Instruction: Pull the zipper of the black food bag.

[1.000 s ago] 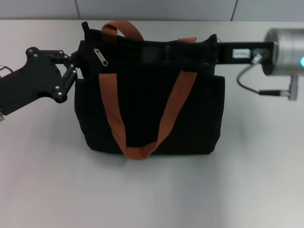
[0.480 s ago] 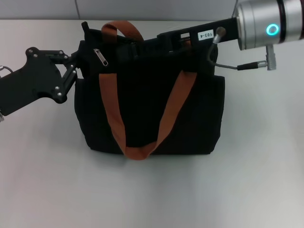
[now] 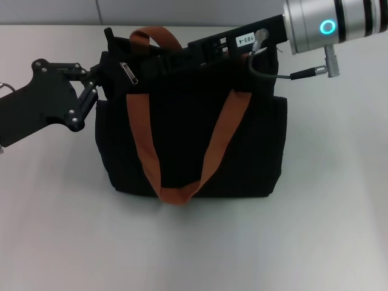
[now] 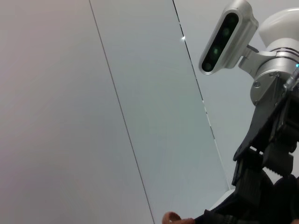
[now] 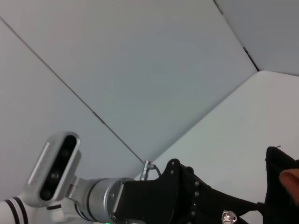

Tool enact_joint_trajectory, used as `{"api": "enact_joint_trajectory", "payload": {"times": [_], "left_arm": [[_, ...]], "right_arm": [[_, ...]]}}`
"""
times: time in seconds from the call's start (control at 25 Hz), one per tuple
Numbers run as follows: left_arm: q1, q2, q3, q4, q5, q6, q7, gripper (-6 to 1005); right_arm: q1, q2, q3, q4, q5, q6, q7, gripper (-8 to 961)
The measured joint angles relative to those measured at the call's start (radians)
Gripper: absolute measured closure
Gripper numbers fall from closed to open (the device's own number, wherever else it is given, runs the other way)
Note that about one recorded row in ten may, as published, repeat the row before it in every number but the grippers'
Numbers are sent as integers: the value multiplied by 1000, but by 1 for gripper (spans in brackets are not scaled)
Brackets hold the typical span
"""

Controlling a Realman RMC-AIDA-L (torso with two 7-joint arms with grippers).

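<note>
Overhead, the bag (image 3: 191, 121) stands mid-table, zipper (image 3: 128, 73) at its 10 o'clock corner. Left gripper (image 3: 99, 82) touches the bag's 9 o'clock edge; right gripper (image 3: 167, 60) reaches over the top. Only the left has a grip. Wrist views show walls mostly.

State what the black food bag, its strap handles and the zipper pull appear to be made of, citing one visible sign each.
Black food bag: probably matte woven fabric, since it shows no shine and has soft edges.
Strap handles: rust-brown webbing, seen as flat, flexible bands.
Zipper: likely metal, a small silvery tab with a glint.
</note>
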Motion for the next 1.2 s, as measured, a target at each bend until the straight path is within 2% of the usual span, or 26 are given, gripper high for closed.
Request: {"api": "enact_joint_trajectory", "payload": {"times": [0.28,0.84,1.2], "left_arm": [[-1,1,0,0,-4,4,-2,961],[-2,-1,2,0,-11,10,-6,957],[-4,-2,2,0,-11,27,-7,955]], "right_arm": [[21,6,-39,-6,-9,30,13,472],[48,9,-79,-5,-23,76,12,567],[68,11,-106,-5,-30,106,11,588]]}}
